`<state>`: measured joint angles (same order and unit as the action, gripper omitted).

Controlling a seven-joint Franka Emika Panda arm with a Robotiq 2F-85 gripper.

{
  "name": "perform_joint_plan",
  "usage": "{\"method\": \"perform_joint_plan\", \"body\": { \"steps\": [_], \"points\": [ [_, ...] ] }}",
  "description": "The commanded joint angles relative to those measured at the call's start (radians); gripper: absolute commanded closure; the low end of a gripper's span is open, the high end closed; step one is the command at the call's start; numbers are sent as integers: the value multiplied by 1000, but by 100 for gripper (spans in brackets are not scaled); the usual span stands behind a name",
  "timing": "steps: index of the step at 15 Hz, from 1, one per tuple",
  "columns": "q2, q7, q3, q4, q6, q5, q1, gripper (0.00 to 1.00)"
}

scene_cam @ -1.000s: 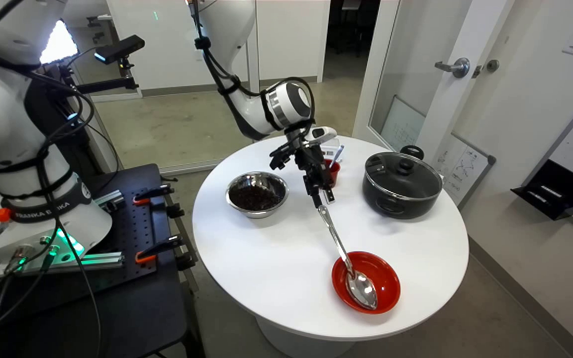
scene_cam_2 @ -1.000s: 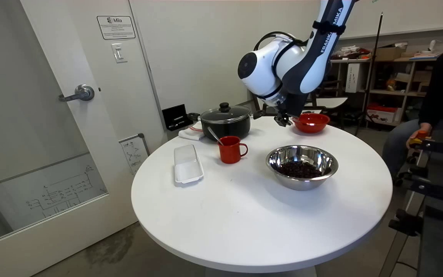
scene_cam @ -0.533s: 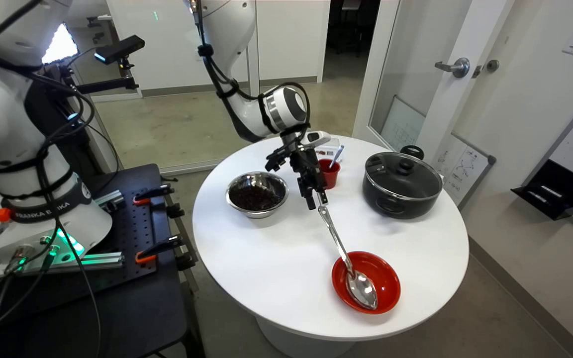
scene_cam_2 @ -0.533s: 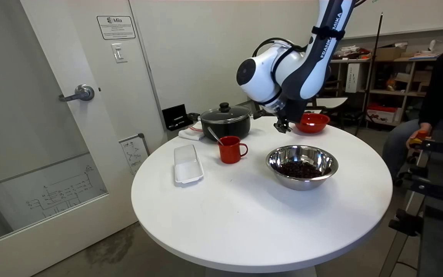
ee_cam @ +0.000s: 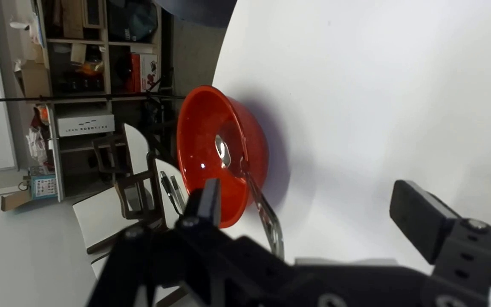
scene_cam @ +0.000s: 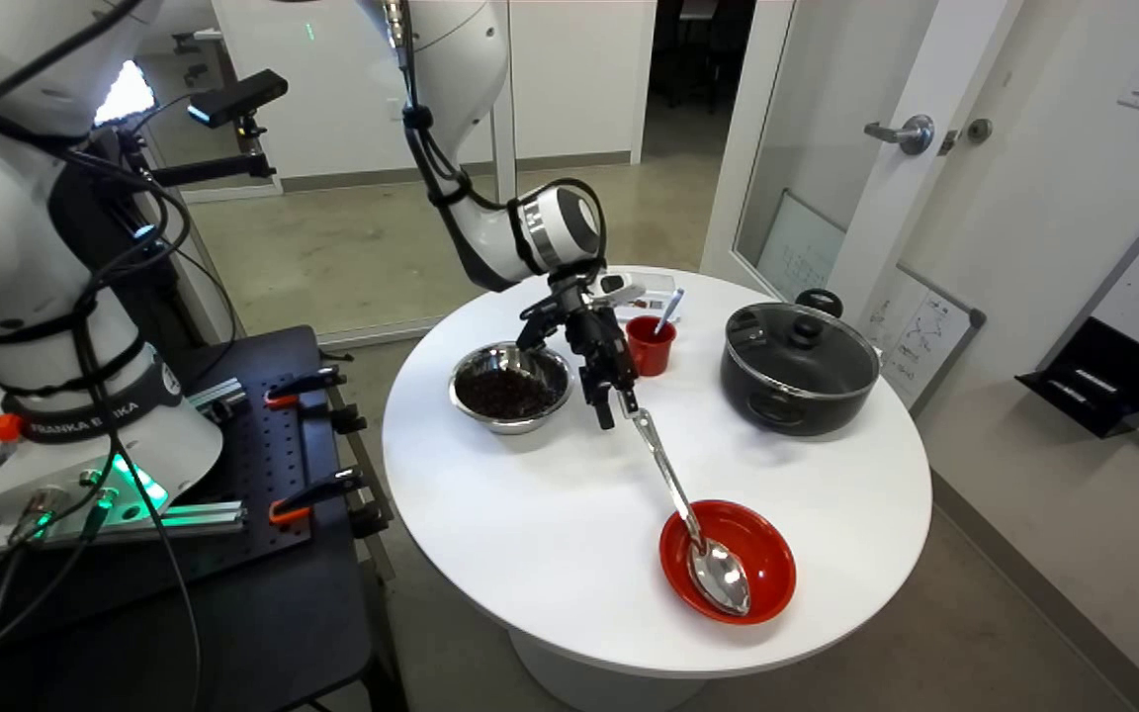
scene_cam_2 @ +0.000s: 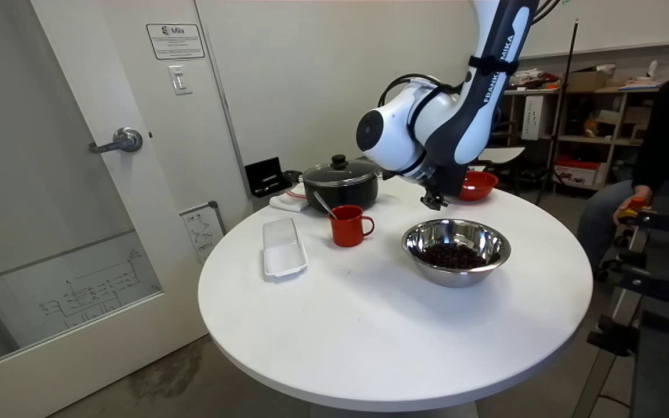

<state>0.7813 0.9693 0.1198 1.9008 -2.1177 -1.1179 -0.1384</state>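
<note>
Spoon [scene_cam: 684,510] lies with its handle end just beside your claw [ee_cam: 307,194], jaws spread wide. In an exterior view you have the red mug [scene_cam: 656,351] at one o'clock, the steel bowl [scene_cam: 510,425] at nine, and the red bowl [scene_cam: 775,564], holding the spoon's head, at five.

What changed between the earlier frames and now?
The open gripper has moved toward the metal bowl and looks lower in both exterior views. Nothing was visibly taken hold of or let go. The spoon in the red bowl, the red mug and the lidded pot stayed put.
</note>
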Motion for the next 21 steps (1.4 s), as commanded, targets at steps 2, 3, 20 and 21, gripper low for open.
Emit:
{"method": "perform_joint_plan", "body": {
  "steps": [2, 3, 20, 21],
  "points": [
    [17, 43, -7, -31, 28, -61, -4, 0],
    [18, 49, -9, -34, 31, -68, -2, 0],
    [34, 61, -19, -45, 74, -79, 7, 32],
    [35, 61, -19, -45, 75, -79, 6, 47]
  ]
}}
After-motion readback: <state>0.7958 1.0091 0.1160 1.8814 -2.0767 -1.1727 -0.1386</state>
